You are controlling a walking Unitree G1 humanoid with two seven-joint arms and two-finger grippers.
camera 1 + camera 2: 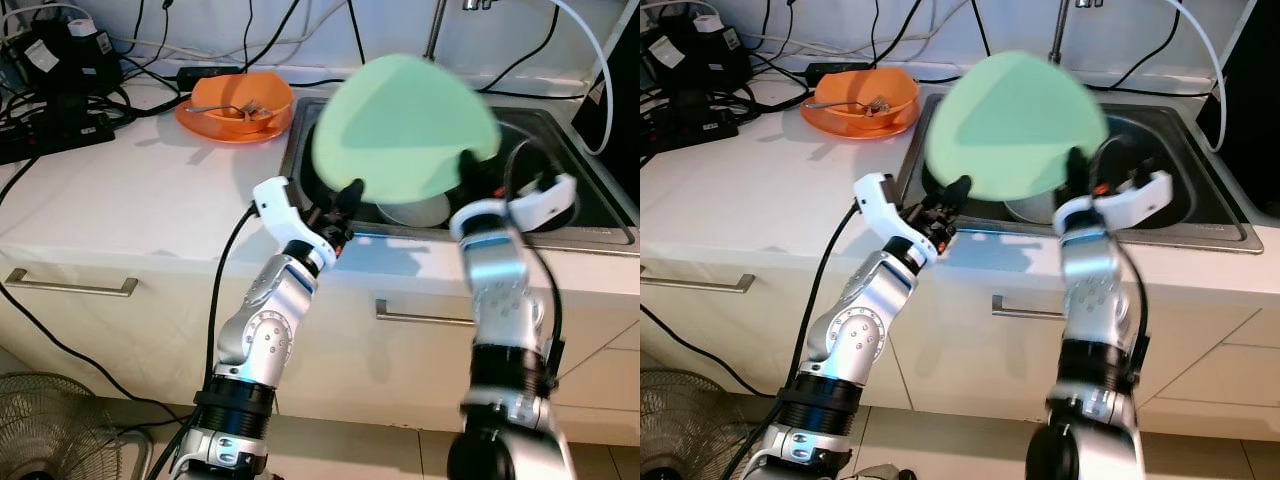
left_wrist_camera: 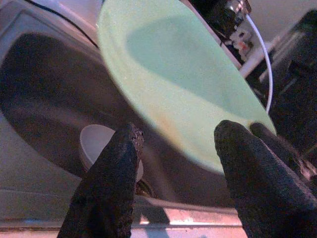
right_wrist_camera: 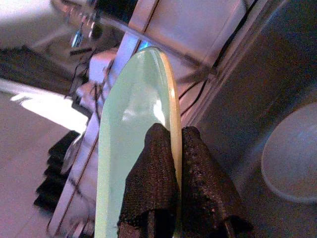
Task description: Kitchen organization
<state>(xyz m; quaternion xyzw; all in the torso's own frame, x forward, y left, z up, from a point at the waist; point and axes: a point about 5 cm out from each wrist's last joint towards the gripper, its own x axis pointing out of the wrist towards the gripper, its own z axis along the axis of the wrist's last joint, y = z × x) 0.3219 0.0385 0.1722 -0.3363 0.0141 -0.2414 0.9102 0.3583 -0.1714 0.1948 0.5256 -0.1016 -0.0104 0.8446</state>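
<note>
A pale green plate [image 1: 405,125] is held tilted up above the steel sink [image 1: 590,215]. My right gripper [image 1: 468,165] is shut on its lower right rim; in the right wrist view both fingers [image 3: 158,173] pinch the plate's [image 3: 131,144] edge. My left gripper [image 1: 345,200] stands open just under the plate's lower left edge, over the sink's front left corner. In the left wrist view its two fingers [image 2: 111,168] are apart with the plate [image 2: 173,84] beyond them. A white bowl [image 1: 415,210] lies in the sink beneath the plate.
An orange bowl [image 1: 237,105] holding cutlery sits on the white counter [image 1: 140,200] left of the sink. Black cables and a power strip [image 1: 50,135] crowd the counter's back left. Drawer handles [image 1: 70,287] run below the counter. A fan [image 1: 45,435] stands on the floor.
</note>
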